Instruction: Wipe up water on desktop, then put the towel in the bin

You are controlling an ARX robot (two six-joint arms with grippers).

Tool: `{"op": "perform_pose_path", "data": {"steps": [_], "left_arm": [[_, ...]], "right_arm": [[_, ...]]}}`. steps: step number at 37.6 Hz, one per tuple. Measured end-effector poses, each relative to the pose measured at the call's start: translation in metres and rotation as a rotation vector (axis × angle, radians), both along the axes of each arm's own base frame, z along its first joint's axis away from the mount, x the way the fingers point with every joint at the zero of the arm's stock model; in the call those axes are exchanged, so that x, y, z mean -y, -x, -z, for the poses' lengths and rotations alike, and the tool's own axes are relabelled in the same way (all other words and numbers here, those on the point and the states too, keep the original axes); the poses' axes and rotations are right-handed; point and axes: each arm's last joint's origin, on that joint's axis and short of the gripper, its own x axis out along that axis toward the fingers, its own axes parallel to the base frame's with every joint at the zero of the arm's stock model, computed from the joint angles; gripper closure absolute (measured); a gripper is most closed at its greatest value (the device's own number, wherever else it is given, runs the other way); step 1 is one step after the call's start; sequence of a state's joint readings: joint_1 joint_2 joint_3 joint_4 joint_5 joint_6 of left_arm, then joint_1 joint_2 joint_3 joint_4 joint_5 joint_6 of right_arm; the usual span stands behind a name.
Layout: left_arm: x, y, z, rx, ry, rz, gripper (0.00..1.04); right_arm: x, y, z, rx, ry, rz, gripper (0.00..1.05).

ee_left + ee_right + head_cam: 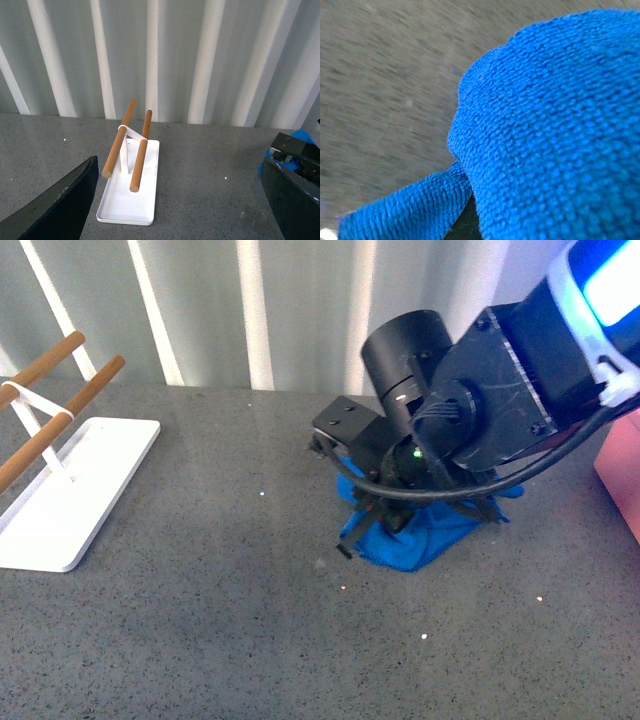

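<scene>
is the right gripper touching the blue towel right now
Touching. In the front view the right gripper presses down into the towel, with blue cloth bunched up around its tip. The right wrist view is filled with the cloth at close range.

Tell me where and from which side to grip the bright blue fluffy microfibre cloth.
Probably the raised hump, from above: the blue cloth lies crumpled in a heap on the dark grey speckled desktop, its bulk standing up where jaws can close around it.
</scene>
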State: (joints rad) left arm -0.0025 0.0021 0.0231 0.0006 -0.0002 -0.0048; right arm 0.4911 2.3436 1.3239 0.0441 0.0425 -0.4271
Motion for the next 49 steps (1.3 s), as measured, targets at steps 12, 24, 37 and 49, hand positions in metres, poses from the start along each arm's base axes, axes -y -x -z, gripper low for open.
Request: {"op": "perform_pose_path", "data": {"steps": [12, 24, 37, 49], "left_arm": [[0.000, 0.000, 0.000, 0.000, 0.000, 0.000, 0.07], [0.000, 0.000, 0.000, 0.000, 0.000, 0.000, 0.07], [0.000, 0.000, 0.000, 0.000, 0.000, 0.000, 0.07], [0.000, 0.000, 0.000, 0.000, 0.000, 0.000, 0.07]], "right_arm": [[-0.043, 0.067, -0.004, -0.078, -0.152, -0.101, 1.00], [0.008, 0.054, -0.097, 0.305, -0.012, 0.167, 1.00], [0.039, 0.059, -0.233, 0.553, -0.007, 0.319, 1.00], [0.131, 0.065, -0.273, 0.412, 0.198, 0.700, 1.00]]}}
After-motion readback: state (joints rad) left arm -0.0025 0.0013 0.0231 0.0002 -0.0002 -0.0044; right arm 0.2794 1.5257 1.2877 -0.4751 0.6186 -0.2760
